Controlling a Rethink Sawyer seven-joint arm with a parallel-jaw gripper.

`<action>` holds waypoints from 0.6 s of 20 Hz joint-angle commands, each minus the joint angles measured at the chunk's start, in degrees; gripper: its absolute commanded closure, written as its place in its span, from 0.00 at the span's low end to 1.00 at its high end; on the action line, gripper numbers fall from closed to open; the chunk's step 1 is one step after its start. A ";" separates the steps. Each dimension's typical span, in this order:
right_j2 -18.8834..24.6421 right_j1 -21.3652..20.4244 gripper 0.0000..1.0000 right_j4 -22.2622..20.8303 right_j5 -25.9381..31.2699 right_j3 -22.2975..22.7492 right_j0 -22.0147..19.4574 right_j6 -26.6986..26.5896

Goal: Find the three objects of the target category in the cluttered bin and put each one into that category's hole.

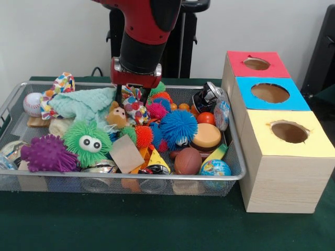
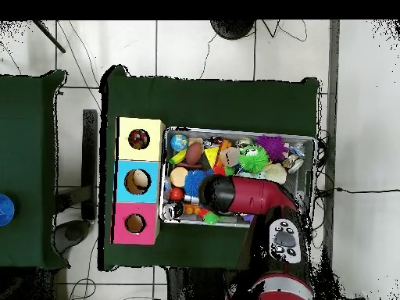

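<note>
Gripper stood low at far middle of bin, fingers straddling dotted cloth; grip itself unclear. 1 more dotted cloth lay far left. Advice: pinch cloth only, lift clear, carry right to near yellow hole.

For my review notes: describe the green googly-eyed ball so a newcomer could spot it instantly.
Start at the wire-mesh bin in the front view and go to its near-left part. The green spiky ball sits right of the purple spiky ball; unlike the purple one, it shows two big white eyes.
</note>
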 commanded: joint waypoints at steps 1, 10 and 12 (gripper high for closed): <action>2.67 2.95 0.00 3.06 -1.56 1.87 -1.69 11.81; 2.96 3.50 0.00 4.76 -1.44 1.82 -1.78 12.03; 2.56 3.11 0.00 5.29 -0.84 2.56 -1.44 12.59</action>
